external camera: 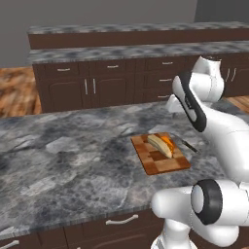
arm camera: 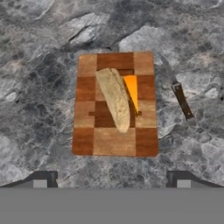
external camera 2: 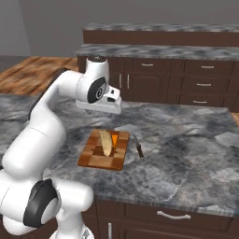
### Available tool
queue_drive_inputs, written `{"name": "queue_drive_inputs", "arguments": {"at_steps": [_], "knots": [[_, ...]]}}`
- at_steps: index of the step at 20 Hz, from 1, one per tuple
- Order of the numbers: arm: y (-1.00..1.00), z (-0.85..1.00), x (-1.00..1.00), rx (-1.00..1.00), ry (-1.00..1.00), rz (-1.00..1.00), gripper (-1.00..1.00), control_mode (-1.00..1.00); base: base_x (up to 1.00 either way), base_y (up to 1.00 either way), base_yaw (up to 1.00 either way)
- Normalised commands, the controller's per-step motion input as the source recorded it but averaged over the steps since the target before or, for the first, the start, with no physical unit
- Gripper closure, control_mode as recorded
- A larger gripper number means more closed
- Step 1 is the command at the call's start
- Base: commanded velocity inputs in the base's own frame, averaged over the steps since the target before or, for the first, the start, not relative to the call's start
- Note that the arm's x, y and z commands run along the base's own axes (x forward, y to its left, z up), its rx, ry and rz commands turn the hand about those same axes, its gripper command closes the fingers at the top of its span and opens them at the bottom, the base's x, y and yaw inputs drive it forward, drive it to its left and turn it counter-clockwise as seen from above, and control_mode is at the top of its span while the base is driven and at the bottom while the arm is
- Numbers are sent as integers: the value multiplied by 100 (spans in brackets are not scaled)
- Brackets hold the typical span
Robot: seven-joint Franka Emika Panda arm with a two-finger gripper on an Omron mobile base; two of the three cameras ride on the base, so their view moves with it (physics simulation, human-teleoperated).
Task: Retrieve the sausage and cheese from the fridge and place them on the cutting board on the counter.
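Cheese lying on cutting board, mid-counter. Gripper above board, jaws wide apart, empty. Sausage right beside cheese. Knife just beside board. Next: likely back toward fridge.

I can read no text, label, brand, number or sign anywhere. The cutting board shows only its checkered wood grain, the counter only grey marbling, and the cabinet fronts are plain dark brown with silver handles.
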Motion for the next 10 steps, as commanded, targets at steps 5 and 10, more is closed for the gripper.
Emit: {"name": "queue_drive_inputs", "arguments": {"at_steps": [5, 10], "knots": [[23, 24, -98, -1, 0, -11, -100, -100, 0, 0, 0], [40, 42, -74, -3, -8, -8, -100, -100, 0, 0, 0]]}}
